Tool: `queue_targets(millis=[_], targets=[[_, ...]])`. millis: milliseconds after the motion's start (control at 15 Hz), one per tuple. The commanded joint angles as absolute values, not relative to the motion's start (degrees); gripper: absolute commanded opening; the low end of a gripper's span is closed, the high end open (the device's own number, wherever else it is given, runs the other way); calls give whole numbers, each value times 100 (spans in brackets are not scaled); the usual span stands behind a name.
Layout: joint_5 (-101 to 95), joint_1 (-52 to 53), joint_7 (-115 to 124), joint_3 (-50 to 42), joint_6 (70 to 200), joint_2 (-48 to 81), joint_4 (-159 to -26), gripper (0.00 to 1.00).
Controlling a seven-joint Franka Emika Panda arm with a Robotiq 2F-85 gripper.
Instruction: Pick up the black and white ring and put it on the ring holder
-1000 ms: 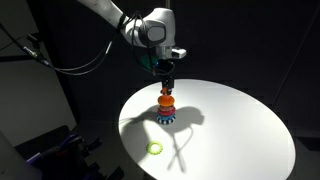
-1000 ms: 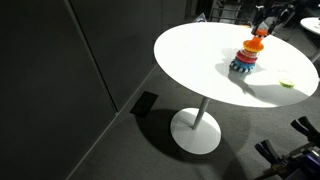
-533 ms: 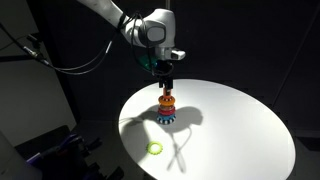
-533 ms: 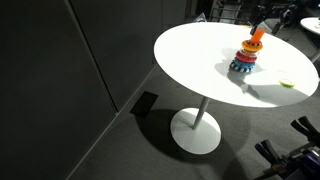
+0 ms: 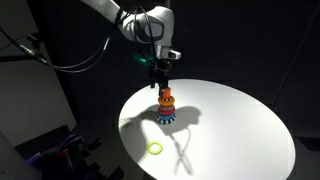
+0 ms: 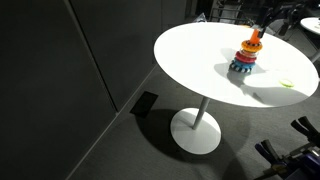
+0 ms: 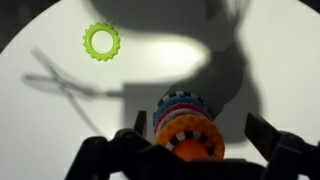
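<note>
The ring holder stands on the white round table, a stack of orange, red and blue rings. In the wrist view an orange ring with a black and white inner rim lies on top of the stack, round the orange tip. My gripper hangs just beside the top of the holder, open. Its fingers stand wide apart and touch nothing. In both exterior views the gripper sits just beside the top of the holder. The black and white rim can be made out there.
A plain yellow-green ring lies flat on the table, apart from the holder, also seen in both exterior views. The table stands on a single pedestal foot. Dark walls and cables surround it.
The jaws have gone from partly open to wide open beside the top of the holder, and the gripper has risen slightly. The holder and the yellow-green ring have not moved.
</note>
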State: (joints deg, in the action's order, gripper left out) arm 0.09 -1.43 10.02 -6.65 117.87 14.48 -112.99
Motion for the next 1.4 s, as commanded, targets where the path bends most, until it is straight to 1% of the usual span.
queue_targets(millis=[0,867,1067,1133,1333], targets=[[-46,-254,632,-592,11382,965,-11586,100],[-277,-340,753,-606,11349,-255,-12419,100],[-371,-351,853,-592,11355,-379,-12496,100],[-233,-346,748,-588,11310,-158,-12322,100],[-248,-351,753,-588,11310,-221,-12366,100]])
